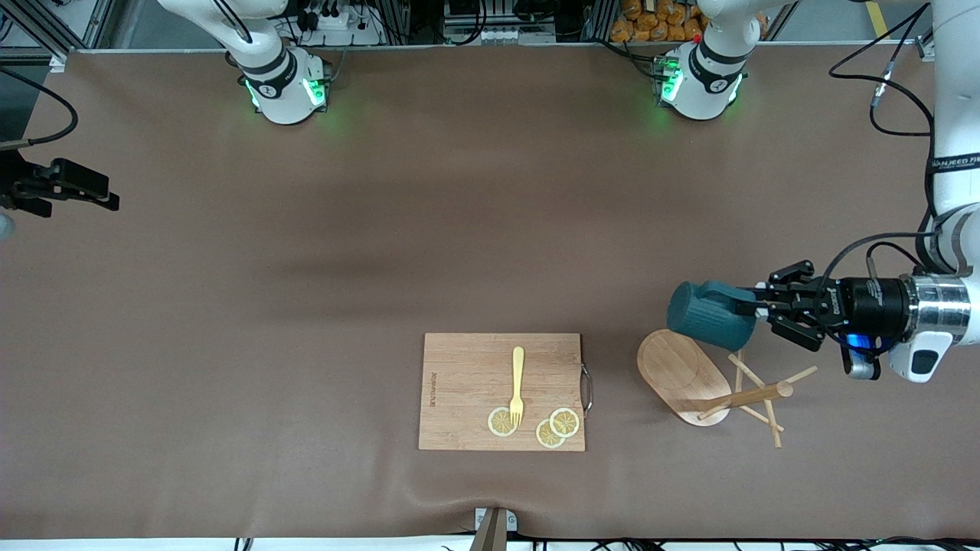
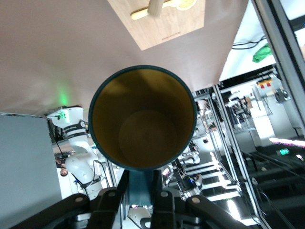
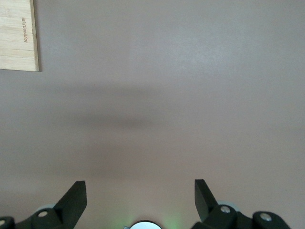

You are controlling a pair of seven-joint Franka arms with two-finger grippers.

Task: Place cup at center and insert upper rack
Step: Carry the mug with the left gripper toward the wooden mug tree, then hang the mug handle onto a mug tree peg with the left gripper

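Note:
My left gripper (image 1: 754,308) is shut on the handle of the dark teal cup (image 1: 708,315) and holds it on its side in the air, above the edge of the upper rack's oval base. The left wrist view looks straight into the cup (image 2: 143,119), showing its yellowish inside, and the fingers (image 2: 113,202) pinch the teal handle between them. The upper rack (image 1: 689,376), a light wooden mug tree, stands upright on the table, its post and pegs (image 1: 754,396) rising from the base. My right gripper (image 1: 96,191) waits open at the right arm's end of the table, nothing between its fingers (image 3: 74,198).
A rectangular wooden cutting board (image 1: 467,383) with a metal handle lies near the table's front edge, beside the rack. On it are a yellow fork (image 1: 518,383) and lemon slices (image 1: 501,422). The brown table cover (image 1: 383,252) is bare elsewhere.

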